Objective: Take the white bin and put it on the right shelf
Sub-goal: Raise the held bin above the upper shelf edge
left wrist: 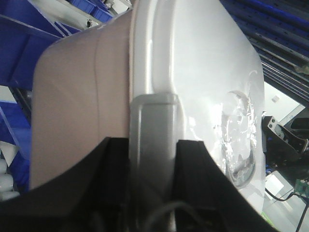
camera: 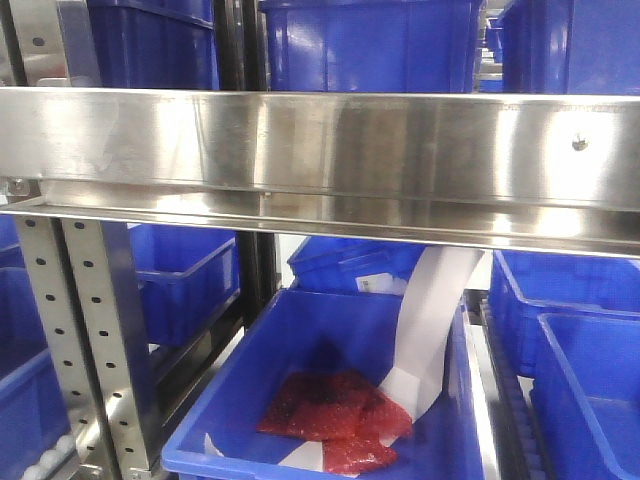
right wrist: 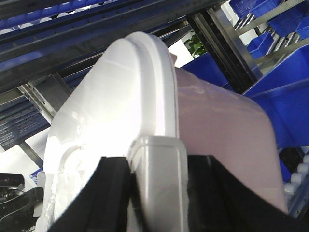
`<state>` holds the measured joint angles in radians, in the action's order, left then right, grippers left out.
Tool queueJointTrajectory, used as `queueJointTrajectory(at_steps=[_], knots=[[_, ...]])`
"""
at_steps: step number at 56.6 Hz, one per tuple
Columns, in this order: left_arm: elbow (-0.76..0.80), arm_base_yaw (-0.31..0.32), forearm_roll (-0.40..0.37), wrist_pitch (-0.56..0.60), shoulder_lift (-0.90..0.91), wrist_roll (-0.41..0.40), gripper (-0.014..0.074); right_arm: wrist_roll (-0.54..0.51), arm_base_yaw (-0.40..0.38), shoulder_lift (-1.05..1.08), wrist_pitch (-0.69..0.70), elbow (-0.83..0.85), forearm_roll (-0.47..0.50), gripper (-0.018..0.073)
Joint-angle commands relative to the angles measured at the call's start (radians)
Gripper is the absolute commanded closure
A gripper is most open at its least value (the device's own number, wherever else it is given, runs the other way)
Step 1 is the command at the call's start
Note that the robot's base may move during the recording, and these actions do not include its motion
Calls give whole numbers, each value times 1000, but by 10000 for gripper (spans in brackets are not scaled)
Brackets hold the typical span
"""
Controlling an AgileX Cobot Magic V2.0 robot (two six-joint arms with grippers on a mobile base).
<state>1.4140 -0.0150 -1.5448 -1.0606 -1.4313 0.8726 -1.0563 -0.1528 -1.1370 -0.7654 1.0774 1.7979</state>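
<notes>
The white bin [left wrist: 82, 96] fills the left wrist view: a pinkish-white side wall and a glossy white lid [left wrist: 207, 72]. My left gripper's grey finger is against the rim at the bin's end. In the right wrist view my right gripper's grey finger is likewise against the rim at the other end of the white bin [right wrist: 227, 130]. The right shelf [camera: 320, 150] spans the front view as a broad shiny steel rail. Neither the bin nor the grippers show in that view.
Blue bins [camera: 360, 40] stand on the steel shelf above the rail. Below it an open blue bin [camera: 330, 400] holds red packets [camera: 330, 410] and a white paper strip [camera: 430, 320]. Perforated steel uprights [camera: 90, 330] stand at the left. Blue bins and rack rails surround both wrist views.
</notes>
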Motion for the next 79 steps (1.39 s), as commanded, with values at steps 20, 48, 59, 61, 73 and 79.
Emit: queueJointTrajectory(at_steps=[20,48,59,61,73,79], knots=[[39,43,-71,-270,47,37,715,-15,28,30,-157,34,122,490],[39,43,-71,-270,47,37,715,-15,28,30,-157,34,122,490],[39,43,-89,-244,47,37,715,-15,28,29,-167,34,122,490],[39,43,-86,-218,45,37,715,-14,28,28,-165,34,122,490],[39,44,-77,-95,-11,50,714,3,28,-41,-167,34,122,490],[39,58,-75,-77,-59,81,714,3,28,-91,-170,34,122,490]])
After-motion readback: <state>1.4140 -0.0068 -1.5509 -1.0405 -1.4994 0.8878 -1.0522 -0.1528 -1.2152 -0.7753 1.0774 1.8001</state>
